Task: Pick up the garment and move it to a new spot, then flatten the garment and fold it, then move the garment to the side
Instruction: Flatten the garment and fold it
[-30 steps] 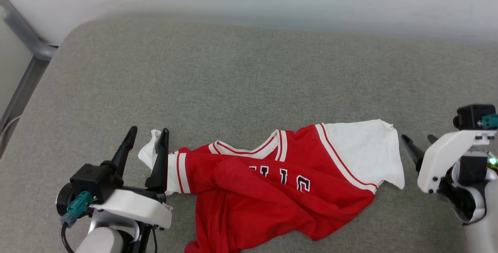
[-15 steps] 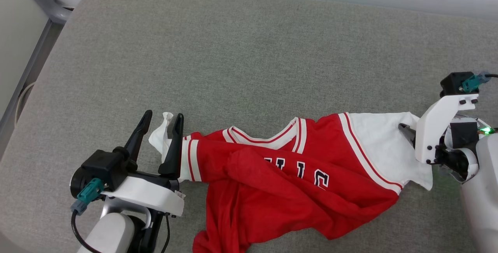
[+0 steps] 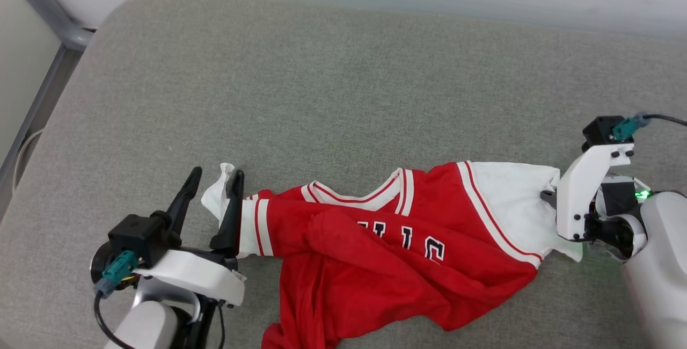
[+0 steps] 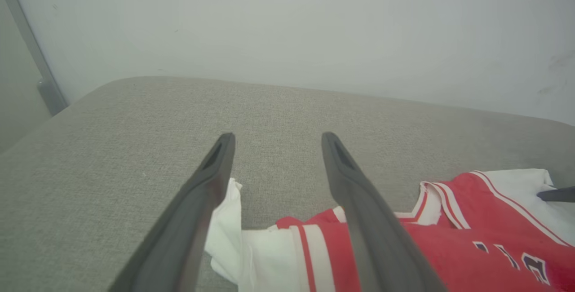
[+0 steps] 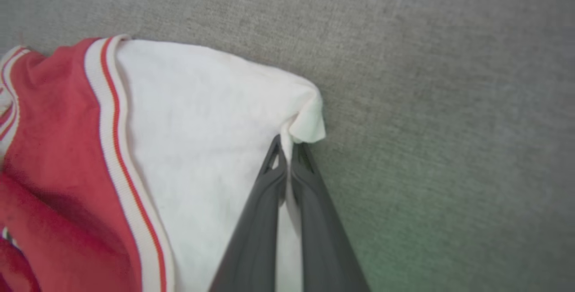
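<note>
Right fingers: the right gripper (image 5: pixel 287 146) is clenched on the hem of the white sleeve (image 5: pixel 202 117), and the cloth puckers into a small fold at the slim dark tips.
Left fingers: the left gripper (image 4: pixel 277 141) is spread wide and grasps nothing. A crumpled white sleeve end (image 4: pixel 227 229) lies between its long tapered fingers.
Shirt: the soft red jersey shirt (image 3: pixel 375 274) lies rumpled across the near part of the surface, reaching from left gripper to right gripper. It has a striped white-and-red neckline, bands at the sleeve seams and dark white-edged letters partly hidden in folds.
Surface: a grey cushion (image 3: pixel 322 86) of coarse woven fabric, with a rounded far-left corner.
Room: a plain pale wall (image 4: pixel 287 22) behind the cushion, and a grey metal rail (image 3: pixel 45 8) at the far left.
</note>
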Tool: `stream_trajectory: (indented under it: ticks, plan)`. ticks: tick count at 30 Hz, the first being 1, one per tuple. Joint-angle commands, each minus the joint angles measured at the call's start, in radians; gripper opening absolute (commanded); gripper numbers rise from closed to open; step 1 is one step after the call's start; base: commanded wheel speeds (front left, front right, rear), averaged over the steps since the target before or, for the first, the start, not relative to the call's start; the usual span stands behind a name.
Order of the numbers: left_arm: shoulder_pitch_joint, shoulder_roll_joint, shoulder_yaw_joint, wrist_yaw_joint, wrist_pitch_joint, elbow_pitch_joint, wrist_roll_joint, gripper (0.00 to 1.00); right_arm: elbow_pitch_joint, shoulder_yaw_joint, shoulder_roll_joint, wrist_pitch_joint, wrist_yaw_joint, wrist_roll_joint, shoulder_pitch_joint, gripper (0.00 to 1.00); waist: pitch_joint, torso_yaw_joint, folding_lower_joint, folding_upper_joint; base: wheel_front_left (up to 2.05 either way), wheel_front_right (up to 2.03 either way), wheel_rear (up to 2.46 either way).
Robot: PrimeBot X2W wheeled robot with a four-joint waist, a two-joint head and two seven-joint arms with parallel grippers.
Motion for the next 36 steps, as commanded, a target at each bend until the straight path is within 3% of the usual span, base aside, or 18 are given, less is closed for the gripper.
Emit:
stream_trajectory:
  ticks: [1, 5, 10, 20, 27, 36]
  plan:
    - [0.004, 0.011, 0.007, -0.004, 0.008, 0.005, -0.008, 1.00, -0.009, -0.009, -0.010, -0.031, -0.001, 0.014, 0.035, 0.00, -0.018, -0.009, 0.0000, 0.0000, 0.00, 0.00, 0.00]
    - [0.005, 0.043, 0.029, -0.001, 0.048, 0.018, -0.028, 1.00, -0.102, -0.045, -0.027, -0.122, -0.001, 0.027, 0.054, 0.00, -0.048, -0.027, 0.0000, 0.0000, 0.00, 0.00, 0.00]
    - [-0.014, 0.108, 0.063, -0.004, 0.137, 0.020, -0.062, 1.00, -0.251, -0.098, -0.016, -0.161, -0.001, 0.010, 0.150, 0.00, -0.072, -0.062, 0.0000, 0.0000, 0.00, 0.00, 0.00]
    - [-0.087, 0.254, 0.053, -0.092, 0.485, 0.054, -0.183, 1.00, -0.543, -0.175, 0.059, -0.128, -0.001, -0.051, 0.331, 0.00, -0.034, -0.160, 0.0000, 0.0000, 0.00, 0.00, 0.00]
    - [-0.140, 0.287, 0.012, -0.130, 0.712, 0.117, -0.273, 1.00, -0.612, -0.167, 0.101, -0.114, -0.001, -0.057, 0.354, 0.00, 0.002, -0.214, 0.0000, 0.0000, 0.00, 0.00, 0.00]
    - [-0.206, 0.295, -0.037, -0.123, 0.838, 0.285, -0.273, 1.00, -0.614, -0.146, 0.124, -0.119, -0.001, -0.041, 0.333, 0.00, 0.045, -0.244, 0.0000, 0.0000, 0.00, 0.00, 0.00]
